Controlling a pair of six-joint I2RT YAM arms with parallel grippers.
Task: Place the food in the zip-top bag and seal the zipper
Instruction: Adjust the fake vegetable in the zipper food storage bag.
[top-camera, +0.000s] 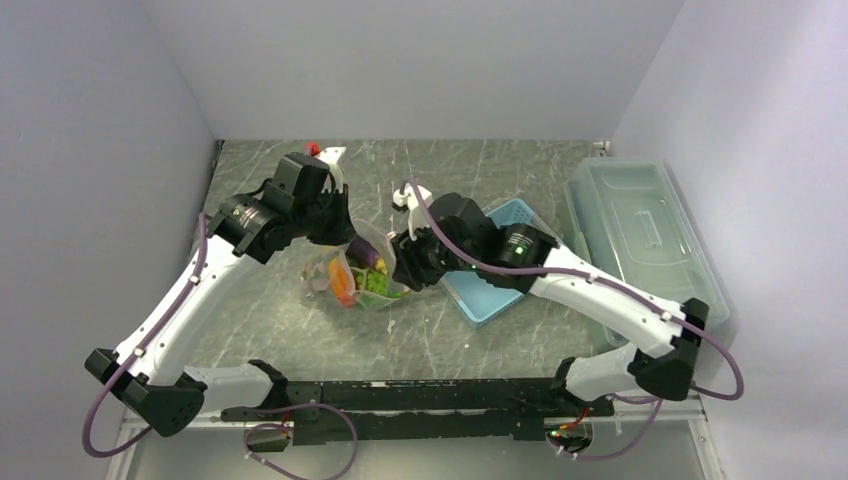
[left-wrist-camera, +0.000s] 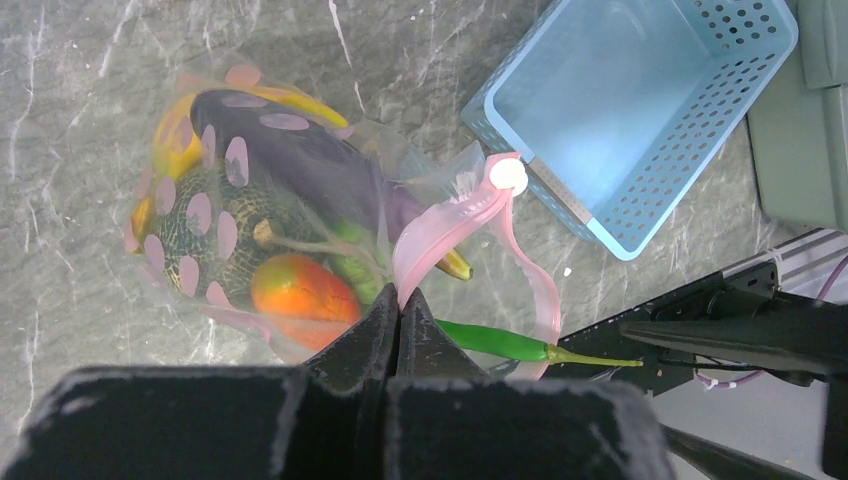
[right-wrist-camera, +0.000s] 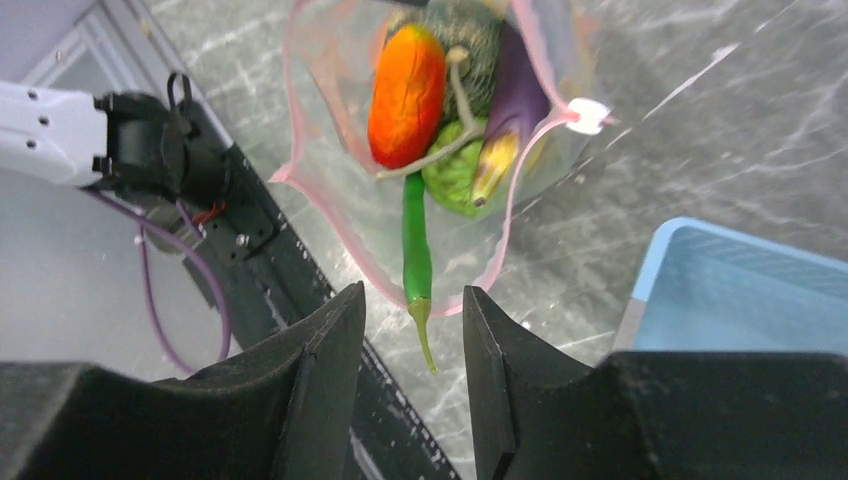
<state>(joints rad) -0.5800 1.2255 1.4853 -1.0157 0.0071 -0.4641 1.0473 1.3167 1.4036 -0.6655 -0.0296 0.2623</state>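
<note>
The clear zip-top bag (top-camera: 345, 272) lies mid-table with its mouth open. Inside it are the eggplant (left-wrist-camera: 300, 150), melon (left-wrist-camera: 215, 250), orange mango (left-wrist-camera: 300, 290), banana (left-wrist-camera: 175, 130) and green vegetables (right-wrist-camera: 455, 175). The long green pod (right-wrist-camera: 415, 240) lies in the mouth, its stem poking out past the pink zipper (left-wrist-camera: 440, 235). My left gripper (left-wrist-camera: 400, 293) is shut on the zipper strip near its white slider (left-wrist-camera: 507, 175). My right gripper (right-wrist-camera: 413, 300) is open just above the pod's stem, holding nothing.
The light-blue basket (top-camera: 495, 275) lies just right of the bag, under my right arm. A large clear lidded box (top-camera: 640, 235) stands along the right wall. The small red and white parts at the back left belong to my left gripper's mount.
</note>
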